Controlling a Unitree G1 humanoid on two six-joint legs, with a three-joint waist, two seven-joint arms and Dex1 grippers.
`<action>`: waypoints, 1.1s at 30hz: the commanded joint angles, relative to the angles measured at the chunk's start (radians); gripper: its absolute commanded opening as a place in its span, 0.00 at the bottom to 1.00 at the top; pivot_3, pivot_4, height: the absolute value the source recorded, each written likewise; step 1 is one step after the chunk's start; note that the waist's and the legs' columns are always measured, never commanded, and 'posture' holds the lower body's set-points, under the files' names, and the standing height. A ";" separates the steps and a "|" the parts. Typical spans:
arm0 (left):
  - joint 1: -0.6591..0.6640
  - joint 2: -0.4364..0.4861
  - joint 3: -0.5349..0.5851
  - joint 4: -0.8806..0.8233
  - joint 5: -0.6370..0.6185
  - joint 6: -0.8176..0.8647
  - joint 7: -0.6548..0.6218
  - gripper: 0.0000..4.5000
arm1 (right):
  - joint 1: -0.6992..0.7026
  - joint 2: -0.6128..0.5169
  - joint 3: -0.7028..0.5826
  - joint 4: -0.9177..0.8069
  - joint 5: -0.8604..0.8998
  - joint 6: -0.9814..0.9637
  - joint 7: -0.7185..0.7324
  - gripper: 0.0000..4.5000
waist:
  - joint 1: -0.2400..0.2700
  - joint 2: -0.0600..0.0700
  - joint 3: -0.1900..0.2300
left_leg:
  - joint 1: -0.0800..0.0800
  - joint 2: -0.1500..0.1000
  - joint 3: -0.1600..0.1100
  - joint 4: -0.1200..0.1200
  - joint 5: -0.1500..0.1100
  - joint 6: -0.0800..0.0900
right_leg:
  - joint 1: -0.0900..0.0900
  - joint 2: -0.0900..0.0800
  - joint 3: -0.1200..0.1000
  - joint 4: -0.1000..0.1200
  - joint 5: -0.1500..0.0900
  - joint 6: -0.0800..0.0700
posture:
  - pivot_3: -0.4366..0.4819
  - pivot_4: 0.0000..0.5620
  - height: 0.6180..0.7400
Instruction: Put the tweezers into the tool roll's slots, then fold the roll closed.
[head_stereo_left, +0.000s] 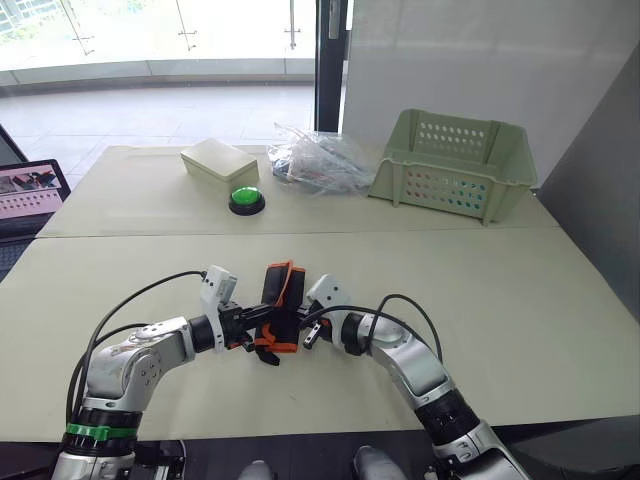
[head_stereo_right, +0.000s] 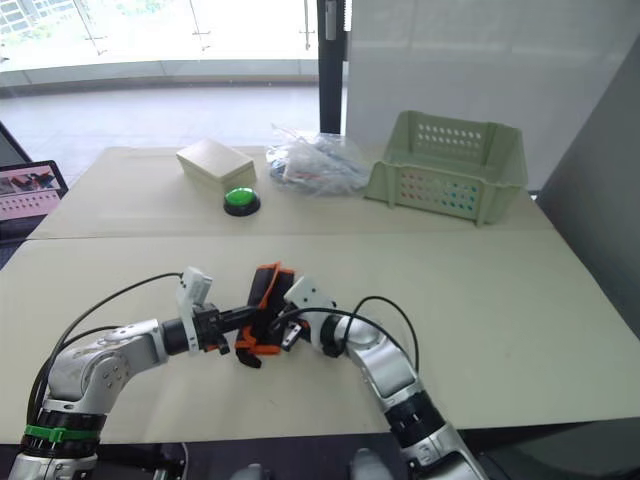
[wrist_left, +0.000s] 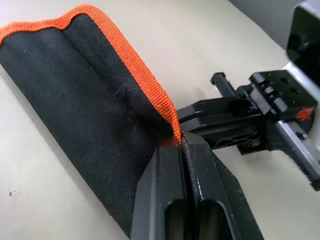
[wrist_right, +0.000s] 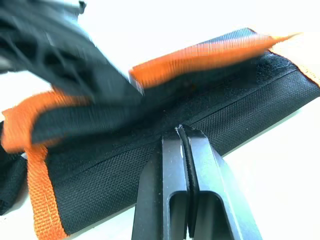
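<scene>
The tool roll (head_stereo_left: 281, 296) lies as a folded black bundle with orange trim in the middle of the near table, between my two grippers. My left gripper (wrist_left: 182, 142) is shut on the roll's orange-trimmed edge (wrist_left: 150, 80). From the other side, my right gripper (wrist_right: 179, 131) is shut on the roll's black fabric (wrist_right: 240, 105), and its fingers almost meet the left gripper (head_stereo_left: 262, 332) across the bundle. The tweezers are hidden. The slots are hidden inside the fold.
On the far table stand a green plastic basket (head_stereo_left: 455, 165) at the right, a crumpled clear plastic bag (head_stereo_left: 315, 160), a green push button (head_stereo_left: 246, 200) and a beige box (head_stereo_left: 220, 160). A laptop (head_stereo_left: 30, 195) sits at the left edge.
</scene>
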 joint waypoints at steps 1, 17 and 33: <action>-0.006 -0.028 -0.040 0.021 0.044 -0.010 0.024 0.01 | -0.016 -0.008 -0.037 -0.011 0.013 0.036 -0.012 0.00 | 0.007 0.000 0.000 | 0.000 0.000 0.000 0.000 0.000 0.000 | 0.000 0.000 0.000 0.000 0.000 0.000 | 0.48 0.27 0.78; 0.011 -0.110 -0.090 0.080 0.173 -0.009 0.150 0.01 | -0.079 -0.024 -0.126 -0.092 0.098 -0.028 0.049 0.00 | 0.026 0.001 -0.001 | 0.006 -0.001 0.000 0.001 0.001 -0.001 | 0.009 -0.001 0.000 -0.002 0.000 0.001 | 0.48 0.27 0.78; 0.014 -0.114 -0.081 0.043 0.169 0.040 0.167 0.27 | -0.192 -0.011 -0.008 0.228 -0.052 0.013 0.015 0.00 | 0.035 0.005 -0.004 | 0.011 -0.001 -0.001 0.001 0.001 -0.001 | 0.016 -0.001 0.000 -0.007 0.000 0.001 | 0.48 0.27 0.78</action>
